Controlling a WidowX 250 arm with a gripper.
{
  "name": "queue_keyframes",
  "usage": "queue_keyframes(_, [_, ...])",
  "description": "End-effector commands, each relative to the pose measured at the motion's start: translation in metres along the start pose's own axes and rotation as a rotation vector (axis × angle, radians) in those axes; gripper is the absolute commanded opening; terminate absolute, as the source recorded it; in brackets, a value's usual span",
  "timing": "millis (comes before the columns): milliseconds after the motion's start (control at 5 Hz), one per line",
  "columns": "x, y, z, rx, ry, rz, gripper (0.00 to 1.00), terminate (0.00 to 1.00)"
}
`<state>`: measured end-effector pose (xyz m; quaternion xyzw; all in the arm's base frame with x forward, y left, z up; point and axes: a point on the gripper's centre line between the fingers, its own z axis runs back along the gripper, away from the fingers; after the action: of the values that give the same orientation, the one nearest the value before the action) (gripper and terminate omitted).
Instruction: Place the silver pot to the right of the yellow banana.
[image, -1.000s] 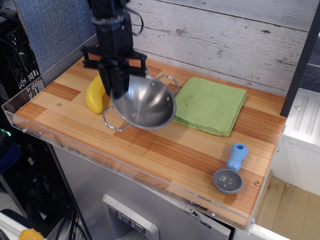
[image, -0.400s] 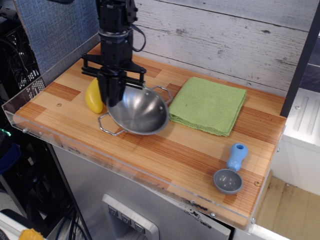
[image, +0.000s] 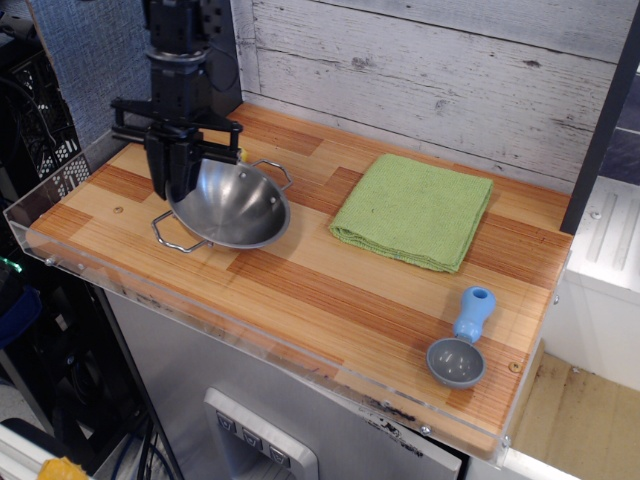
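Note:
The silver pot (image: 235, 207) is a shiny steel bowl with two wire loop handles. It sits tilted at the left part of the wooden table (image: 330, 290). My black gripper (image: 178, 178) comes down from above and is shut on the pot's left rim. The yellow banana is hidden; the pot and gripper stand over the spot where it lay.
A folded green cloth (image: 415, 210) lies right of the pot. A small grey scoop with a blue handle (image: 463, 343) lies near the front right corner. A clear acrylic rim (image: 200, 312) runs along the front and left edges. A plank wall (image: 430, 70) stands behind.
My gripper has moved left with the pot in its grip. The pot now covers the place where the banana was showing.

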<state>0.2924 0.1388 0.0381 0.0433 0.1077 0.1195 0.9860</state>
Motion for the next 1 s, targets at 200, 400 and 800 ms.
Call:
queue_keyframes(200, [-0.004,-0.011,0.011,-0.02,-0.029,-0.041,1.0,0.0])
queue_keyframes(400, [-0.008,-0.011,0.023,-0.038,-0.064,-0.063,1.0,0.0])
queue_keyframes(800, [-0.027,0.013,0.118,-0.1,-0.37,-0.059,1.0,0.0])
